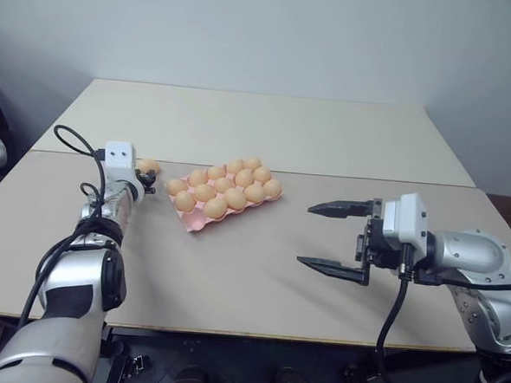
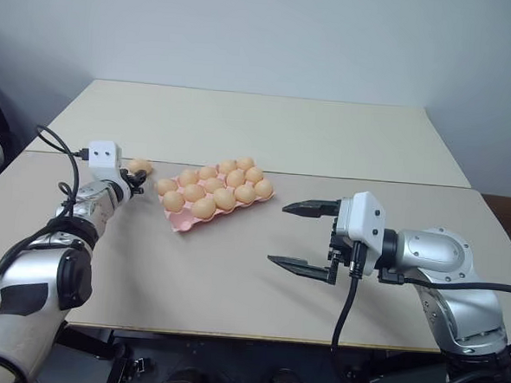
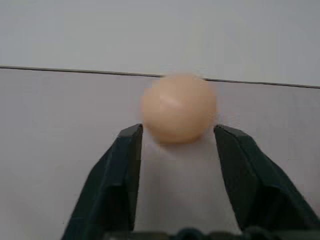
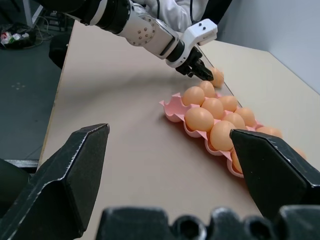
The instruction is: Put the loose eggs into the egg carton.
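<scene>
While right fingers (image 1: 322,236) gape, left fingers (image 3: 127,150) bracket loose egg (image 3: 179,108) (grip uncertain), carton (image 1: 195,222) nearby

eggs (image 1: 224,190): light orange-tan, plain;
egg carton (image 1: 195,222): pink;
surface (image 1: 259,270): pale beige;
left gripper (image 3: 177,137) fingers: black;
wall (image 1: 265,36): pale grey

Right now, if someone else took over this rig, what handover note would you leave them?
Left gripper: fingers on either side of the one loose egg, which sits on the table just left of the egg carton. Whether the grip is firm, I cannot tell.
Right gripper: open, holding nothing, hovering to the right of the carton.
Done: the carton holds about a dozen eggs, with at least one free cup at its near left corner.
Left: secure the loose egg, lift it and set it in a free cup.
</scene>
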You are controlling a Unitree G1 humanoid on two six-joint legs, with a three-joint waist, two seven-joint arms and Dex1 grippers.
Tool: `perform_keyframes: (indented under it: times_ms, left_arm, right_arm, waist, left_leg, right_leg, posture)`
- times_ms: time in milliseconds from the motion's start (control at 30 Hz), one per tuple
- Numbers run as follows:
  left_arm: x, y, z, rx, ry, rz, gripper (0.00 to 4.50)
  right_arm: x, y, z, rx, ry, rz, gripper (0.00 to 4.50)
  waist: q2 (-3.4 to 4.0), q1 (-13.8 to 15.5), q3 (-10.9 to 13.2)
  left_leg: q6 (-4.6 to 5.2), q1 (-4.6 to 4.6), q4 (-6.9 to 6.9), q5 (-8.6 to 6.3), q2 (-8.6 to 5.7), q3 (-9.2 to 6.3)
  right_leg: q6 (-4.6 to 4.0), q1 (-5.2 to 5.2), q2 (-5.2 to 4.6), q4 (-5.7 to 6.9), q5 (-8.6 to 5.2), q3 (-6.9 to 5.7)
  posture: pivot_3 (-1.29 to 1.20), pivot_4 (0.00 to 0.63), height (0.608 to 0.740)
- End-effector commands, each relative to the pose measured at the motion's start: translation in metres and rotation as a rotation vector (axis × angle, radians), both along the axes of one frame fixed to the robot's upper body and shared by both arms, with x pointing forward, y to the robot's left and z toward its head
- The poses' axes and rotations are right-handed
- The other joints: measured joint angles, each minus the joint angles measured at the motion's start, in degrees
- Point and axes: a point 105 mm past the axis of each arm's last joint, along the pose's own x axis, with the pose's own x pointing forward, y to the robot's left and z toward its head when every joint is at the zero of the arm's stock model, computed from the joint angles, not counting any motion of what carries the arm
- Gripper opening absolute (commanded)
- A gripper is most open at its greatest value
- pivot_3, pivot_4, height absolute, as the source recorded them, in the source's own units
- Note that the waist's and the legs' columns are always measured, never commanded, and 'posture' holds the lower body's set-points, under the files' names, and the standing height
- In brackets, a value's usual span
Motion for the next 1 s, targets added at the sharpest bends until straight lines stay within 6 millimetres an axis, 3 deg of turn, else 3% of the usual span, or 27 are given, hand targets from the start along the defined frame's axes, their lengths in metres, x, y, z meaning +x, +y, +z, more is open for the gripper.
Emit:
perform_keyframes:
  times_ms: [33, 167, 367, 500, 867, 1000]
  left_arm:
    - [0.002, 0.005, 0.017, 0.012, -0.041, 0.014, 1.22]
    - [0.0, 0.011, 0.016, 0.027, -0.038, 0.012, 0.01]
    - [-0.003, 0.015, 0.018, 0.056, -0.055, -0.028, 0.01]
    - [-0.005, 0.006, 0.026, -0.013, -0.113, -0.159, 0.88]
    - [-0.014, 0.001, 0.061, -0.023, -0.284, -0.323, 4.38]
    - [-0.017, 0.012, 0.063, 0.015, -0.277, -0.28, 4.48]
  right_arm:
    - [-0.007, -0.003, 0.012, 0.011, -0.047, 0.0, 4.5]
    - [-0.007, -0.003, 0.012, 0.014, -0.045, -0.002, 4.5]
    - [-0.006, -0.003, 0.012, 0.018, -0.044, 0.002, 4.5]
    - [-0.006, -0.002, 0.012, 0.019, -0.043, 0.008, 4.5]
    - [-0.004, -0.001, 0.011, 0.017, -0.04, 0.026, 4.5]
    - [-0.004, 0.001, 0.01, 0.018, -0.034, 0.038, 4.5]
  waist:
    - [0.0, 0.0, 0.0]
    - [0.0, 0.0, 0.0]
    - [0.0, 0.0, 0.0]
    - [0.0, 0.0, 0.0]
    - [0.0, -0.1, 0.0]
    - [0.0, -0.2, 0.0]
  left_leg:
    - [0.0, 0.0, 0.0, 0.0, 0.0, 0.0]
    - [0.0, 0.0, 0.0, 0.0, 0.0, -0.01]
    - [0.0, 0.0, 0.0, 0.0, 0.0, -0.01]
    - [0.0, 0.0, 0.0, 0.0, 0.0, 0.0]
    - [0.0, -0.01, 0.02, 0.0, 0.0, -0.03]
    - [0.0, 0.0, 0.03, 0.0, 0.01, -0.03]
  right_leg:
    - [0.0, 0.0, 0.0, 0.0, 0.0, 0.0]
    - [0.0, 0.0, 0.0, 0.0, 0.0, 0.0]
    - [0.0, 0.0, 0.0, 0.0, 0.0, 0.0]
    - [0.0, 0.0, 0.0, 0.01, 0.0, -0.01]
    - [0.0, 0.01, 0.0, 0.01, 0.0, -0.03]
    - [0.0, 0.0, 0.0, 0.03, 0.0, -0.02]
  posture:
    - [0.0, 0.15, 0.74]
    - [0.0, 0.15, 0.74]
    - [0.0, 0.15, 0.74]
    - [0.0, 0.15, 0.74]
    - [0.0, 0.15, 0.74]
    - [0.0, 0.15, 0.74]
